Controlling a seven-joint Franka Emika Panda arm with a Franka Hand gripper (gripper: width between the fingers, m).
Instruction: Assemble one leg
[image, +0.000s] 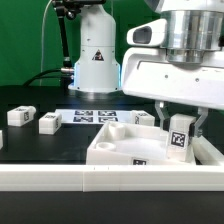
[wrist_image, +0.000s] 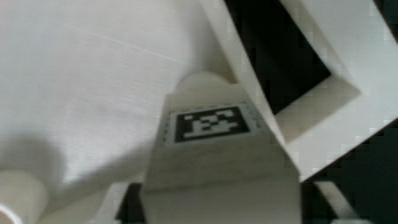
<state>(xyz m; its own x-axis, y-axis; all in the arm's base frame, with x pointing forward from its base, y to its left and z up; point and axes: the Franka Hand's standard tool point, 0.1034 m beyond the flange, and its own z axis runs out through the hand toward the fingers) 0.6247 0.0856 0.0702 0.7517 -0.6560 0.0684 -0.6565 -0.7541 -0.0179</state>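
Pinching leg (image: 179, 137) upright — claw (image: 180, 128) over white panel (image: 112, 148); contact with panel unclear — several loose legs (image: 20, 116) on table (image: 30, 145).

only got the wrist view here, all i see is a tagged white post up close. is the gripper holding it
Observer: Yes, in the exterior view the gripper is shut on the leg, held upright.
Operator: where is it over
Observer: Over the white panel, near its corner on the exterior view's right.
Operator: any other legs around
Observer: Three more legs lie on the black table at the exterior view's left, one at.
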